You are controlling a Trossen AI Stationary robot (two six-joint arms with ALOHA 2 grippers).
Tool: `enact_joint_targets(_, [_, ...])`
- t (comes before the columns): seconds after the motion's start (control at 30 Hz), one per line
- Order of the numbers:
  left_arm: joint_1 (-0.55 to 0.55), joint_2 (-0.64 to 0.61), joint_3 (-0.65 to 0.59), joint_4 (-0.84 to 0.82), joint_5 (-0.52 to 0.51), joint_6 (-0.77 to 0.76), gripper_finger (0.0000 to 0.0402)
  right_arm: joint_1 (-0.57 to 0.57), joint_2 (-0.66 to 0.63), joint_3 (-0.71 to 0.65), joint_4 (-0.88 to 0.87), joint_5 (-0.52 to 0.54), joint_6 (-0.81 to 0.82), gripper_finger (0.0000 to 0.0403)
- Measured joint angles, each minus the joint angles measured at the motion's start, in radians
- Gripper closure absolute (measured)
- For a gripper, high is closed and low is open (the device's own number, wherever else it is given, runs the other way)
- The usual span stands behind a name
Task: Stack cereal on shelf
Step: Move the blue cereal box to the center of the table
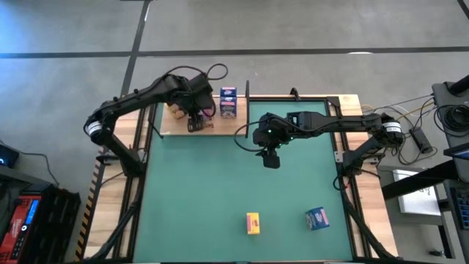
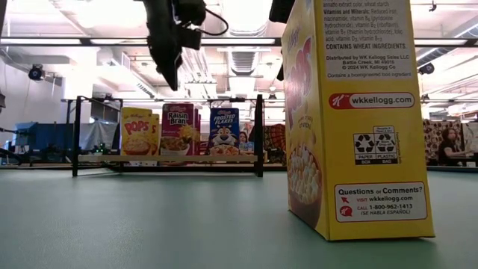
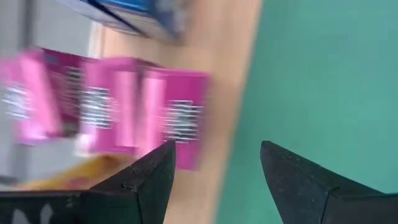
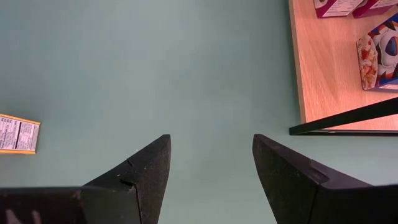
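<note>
Cereal boxes stand in a row on the shelf, two more, yellow and blue, wait on the mat, while both grippers, left and right, hang open and empty.

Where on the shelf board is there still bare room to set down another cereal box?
The shelf is bare from the blue box to its right end, behind the right hand. The left end is crowded: pink boxes and a yellow one sit together under the left hand.
</note>
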Motion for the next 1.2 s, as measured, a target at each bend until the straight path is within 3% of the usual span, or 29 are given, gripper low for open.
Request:
enact_joint_targets(0.1, [-0.049, -0.020, -0.014, -0.017, 0.092, -0.205, 0.0183, 0.000, 0.000, 0.000, 0.000, 0.000, 0.000, 0.0186])
enact_joint_targets(0.17, [-0.122, -0.041, -0.051, -0.014, 0.101, -0.316, 0.0183, 0.000, 0.000, 0.000, 0.000, 0.000, 0.000, 0.0186])
enact_joint_targets(0.4, [-0.475, -0.137, -0.292, 0.157, -0.128, -0.524, 0.0186, 0.000, 0.000, 0.000, 0.000, 0.000, 0.000, 0.0186])
enact_joint_targets(0.57, [-0.624, -0.233, -0.461, 0.375, -0.178, -0.712, 0.0191, 0.000, 0.000, 0.000, 0.000, 0.000, 0.000, 0.0186])
enact_joint_targets(0.77, [-0.715, -0.322, -0.694, 0.869, -0.239, -0.660, 0.0192, 0.000, 0.000, 0.000, 0.000, 0.000, 0.000, 0.0186])
enact_joint_targets(1.03, [-0.723, -0.315, -0.898, 1.518, -0.322, -0.450, 0.0192, 0.000, 0.000, 0.000, 0.000, 0.000, 0.000, 0.0186])
enact_joint_targets(1.1, [-0.722, -0.299, -0.935, 1.633, -0.352, -0.398, 0.0192, 0.000, 0.000, 0.000, 0.000, 0.000, 0.000, 0.0186])
enact_joint_targets(1.2, [-0.713, -0.292, -0.955, 1.664, -0.354, -0.326, 0.0192, 0.000, 0.000, 0.000, 0.019, 0.000, 0.000, 0.0186])
